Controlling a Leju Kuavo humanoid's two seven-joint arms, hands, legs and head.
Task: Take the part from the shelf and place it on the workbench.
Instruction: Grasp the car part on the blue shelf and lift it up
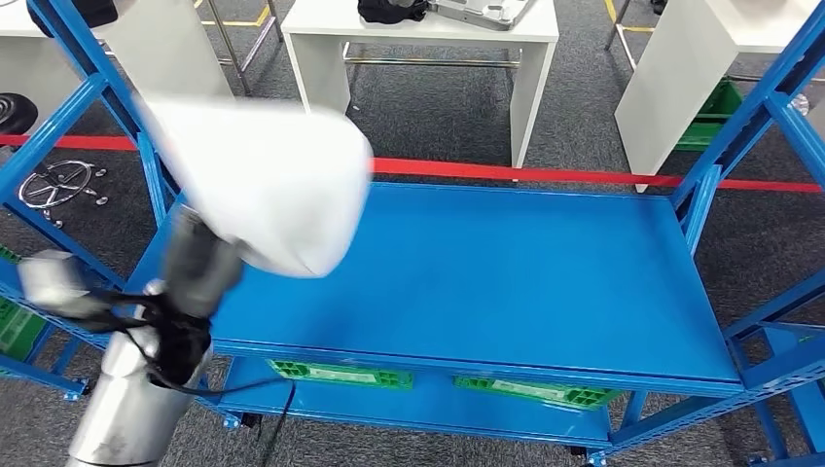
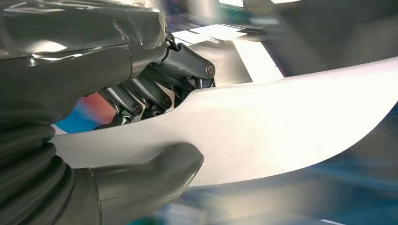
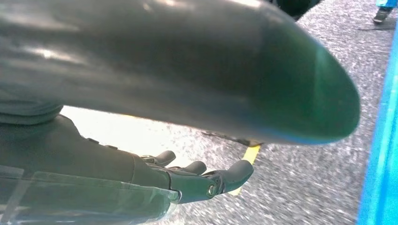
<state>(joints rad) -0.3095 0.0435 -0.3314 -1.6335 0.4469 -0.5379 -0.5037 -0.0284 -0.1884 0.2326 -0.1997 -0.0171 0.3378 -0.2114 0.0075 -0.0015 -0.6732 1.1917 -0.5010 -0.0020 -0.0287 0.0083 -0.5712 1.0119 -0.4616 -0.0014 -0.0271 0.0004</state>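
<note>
I hold the white part (image 1: 261, 185) in my left robot hand (image 2: 141, 126), lifted above the left end of the blue shelf (image 1: 506, 282). The step in hand, as I judge it, is the carry: the part is off the shelf deck and must now travel to the workbench. To do it well, I should keep the grip firm and the wrist level, lift clear of the shelf's blue uprights before turning, and swing slowly, since the part is a broad, curved, smooth panel that could slip or catch on the frame. The white tabletop (image 1: 418, 24) beyond the red floor line (image 1: 584, 177), behind the shelf, looks like the likely destination, though I cannot confirm this. In the left wrist view my left robot hand is closed on the part: the thumb (image 2: 159, 173) presses one face and the darker fingers (image 2: 155, 96) bear on the opposite face. My right robot hand (image 3: 187, 176) hangs beside the shelf over the grey floor, fingers loosely extended, holding nothing.
</note>
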